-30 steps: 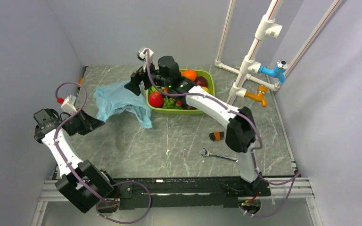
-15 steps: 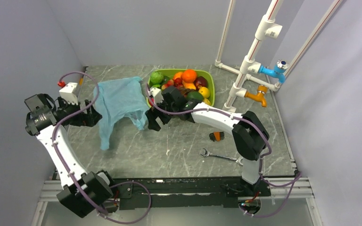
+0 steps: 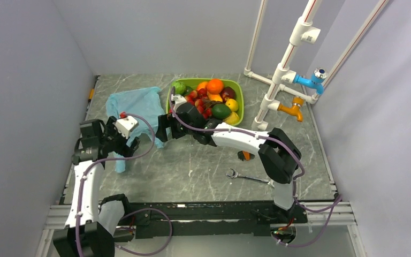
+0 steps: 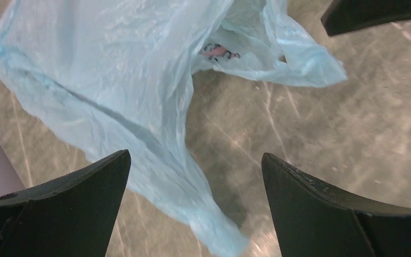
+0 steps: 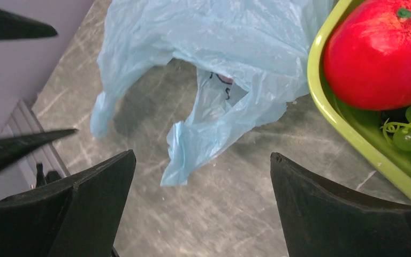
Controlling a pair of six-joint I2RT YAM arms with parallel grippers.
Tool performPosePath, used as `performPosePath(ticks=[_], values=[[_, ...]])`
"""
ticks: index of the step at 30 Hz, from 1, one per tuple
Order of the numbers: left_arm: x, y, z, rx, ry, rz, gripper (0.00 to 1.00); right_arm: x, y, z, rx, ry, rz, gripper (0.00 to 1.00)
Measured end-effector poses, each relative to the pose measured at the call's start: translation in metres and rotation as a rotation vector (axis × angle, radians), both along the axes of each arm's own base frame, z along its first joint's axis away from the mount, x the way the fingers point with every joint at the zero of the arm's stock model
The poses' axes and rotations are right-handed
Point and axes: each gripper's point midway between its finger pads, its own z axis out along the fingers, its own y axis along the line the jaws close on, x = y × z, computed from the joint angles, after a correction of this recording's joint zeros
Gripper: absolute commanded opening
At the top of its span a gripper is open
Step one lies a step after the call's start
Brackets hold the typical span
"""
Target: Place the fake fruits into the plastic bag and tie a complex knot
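Grey marbled surface sits boxed in by plain pale walls. A white pipe frame with blue and orange fittings stands at the right rear. The plastic bag lies crumpled and flat at the left rear, just beside the lime-green tray holding the fake fruits. A wrench and a small brush lie towards the right front. The left gripper and right gripper hover over the bag's near edge, both spread wide and holding nothing.

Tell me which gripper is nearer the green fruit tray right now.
Right. The right gripper hovers open just off the tray's near-left corner, above the plastic bag's edge. The left gripper is farther left, open over the bag's trailing strap.
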Motion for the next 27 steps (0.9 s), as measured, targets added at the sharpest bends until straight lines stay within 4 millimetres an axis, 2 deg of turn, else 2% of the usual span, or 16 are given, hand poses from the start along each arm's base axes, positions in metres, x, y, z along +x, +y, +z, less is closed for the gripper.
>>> performPosePath(ticks=[3, 7, 13, 14, 15, 17, 18, 19, 20, 24, 27], values=[[0.018, -0.003, -0.014, 0.056, -0.053, -0.034, 0.99, 0.003, 0.002, -0.011, -0.002, 0.027, -0.059, 1.00], [0.051, 0.002, -0.026, 0.091, -0.112, -0.032, 0.99, 0.008, 0.002, -0.029, -0.019, 0.060, -0.119, 1.00], [0.084, 0.003, -0.048, 0.094, -0.135, -0.042, 0.97, 0.010, -0.004, -0.039, -0.019, 0.077, -0.158, 1.00], [0.087, 0.002, -0.053, 0.091, -0.126, -0.043, 0.91, 0.011, -0.004, -0.040, -0.017, 0.076, -0.158, 1.00], [0.089, 0.002, -0.058, 0.086, -0.111, -0.046, 0.78, 0.011, -0.004, -0.041, -0.016, 0.076, -0.159, 1.00], [0.093, -0.001, -0.064, 0.065, -0.074, -0.043, 0.47, 0.011, -0.004, -0.043, -0.015, 0.077, -0.161, 1.00], [0.095, -0.002, -0.064, 0.052, -0.056, -0.040, 0.24, 0.012, -0.003, -0.043, -0.013, 0.076, -0.161, 1.00], [0.098, -0.004, -0.061, 0.034, -0.041, -0.038, 0.08, 0.013, -0.002, -0.044, -0.011, 0.074, -0.163, 1.00], [0.100, -0.006, -0.056, 0.009, -0.028, -0.033, 0.00, 0.016, 0.000, -0.045, -0.012, 0.071, -0.169, 1.00], [0.101, -0.017, -0.029, -0.086, 0.009, -0.028, 0.00, 0.032, 0.005, -0.052, -0.029, 0.044, -0.210, 1.00], [0.086, -0.028, -0.010, -0.165, 0.062, -0.017, 0.00, 0.038, 0.000, -0.060, -0.059, 0.024, -0.239, 0.97]])
